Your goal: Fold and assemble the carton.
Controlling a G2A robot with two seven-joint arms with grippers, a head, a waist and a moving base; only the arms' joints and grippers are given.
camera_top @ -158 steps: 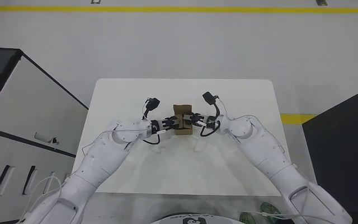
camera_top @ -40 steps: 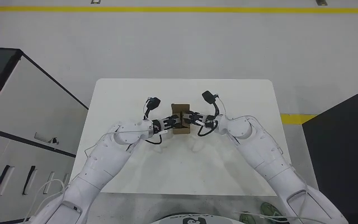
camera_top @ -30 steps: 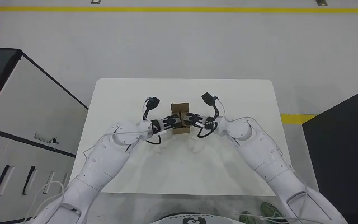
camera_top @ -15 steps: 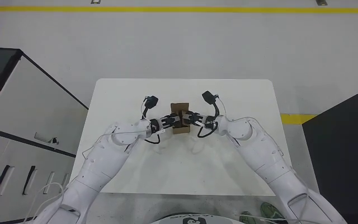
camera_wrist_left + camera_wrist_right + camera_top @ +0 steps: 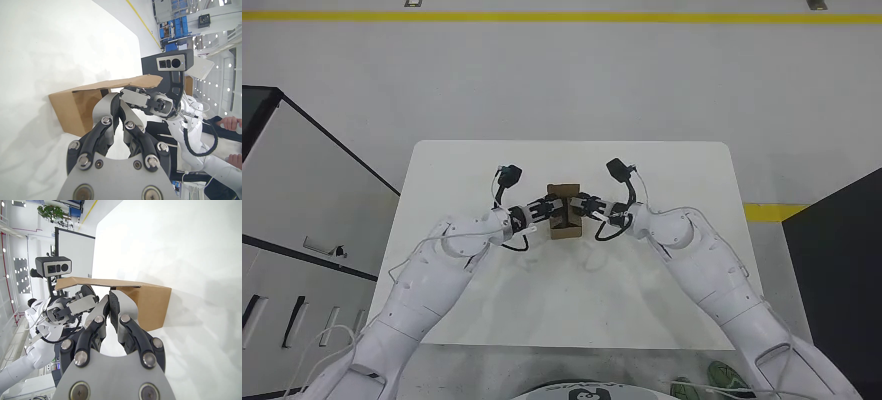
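Top view: carton (image 5: 564,192) sits on the table (image 5: 662,300) between left gripper (image 5: 554,209) and right gripper (image 5: 579,208), both pinched closed at its open end. Looks light and bendy, so I'd grab the loose flap (image 5: 143,82) near its crease.

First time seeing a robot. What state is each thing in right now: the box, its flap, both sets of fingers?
Carton: resting on the table, partly assembled, end open.
Flap: unfolded, sticking out past the opening.
Left gripper: shut, at the carton's open end.
Right gripper: shut, at the carton's open end too.
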